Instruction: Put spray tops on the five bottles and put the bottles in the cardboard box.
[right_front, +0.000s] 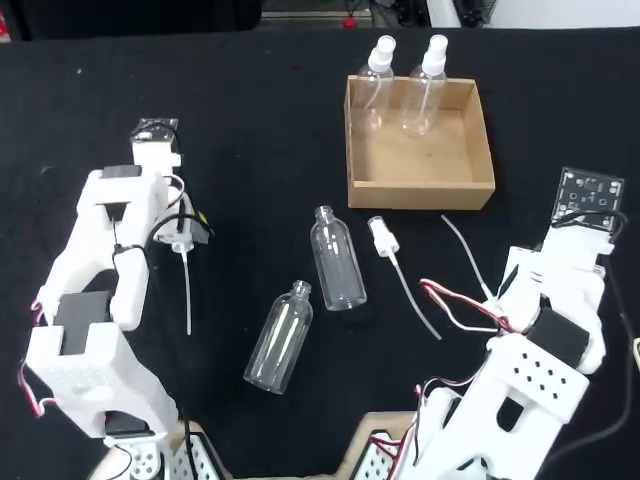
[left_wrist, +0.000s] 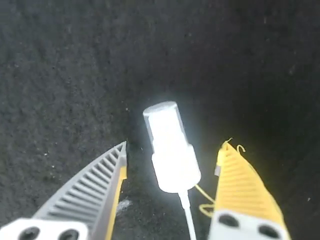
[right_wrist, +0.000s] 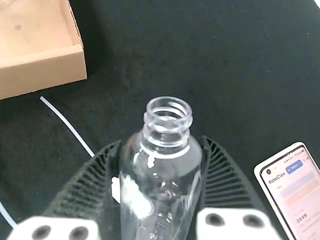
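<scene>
A white spray top (left_wrist: 170, 150) with its thin tube lies on the black table, and my left gripper (left_wrist: 175, 147) stands open around it, one finger on each side and neither touching. From above, this spray top (right_front: 180, 240) sits at the left arm's tip. My right gripper (right_wrist: 161, 145) is shut on a clear bottle (right_wrist: 167, 150) with a bare threaded neck. Two more capless bottles (right_front: 338, 258) (right_front: 280, 335) lie mid-table. Beside them lies another spray top (right_front: 383, 238). The cardboard box (right_front: 420, 185) holds two capped bottles (right_front: 378, 85) (right_front: 430, 85) at its far wall.
A third spray top's thin tube (right_front: 465, 255) lies near the right arm (right_front: 545, 300), and the same tube (right_wrist: 67, 125) runs past the box corner (right_wrist: 35, 50). A phone (right_wrist: 292, 185) lies close to my right gripper. Open black tabletop stretches left of the box.
</scene>
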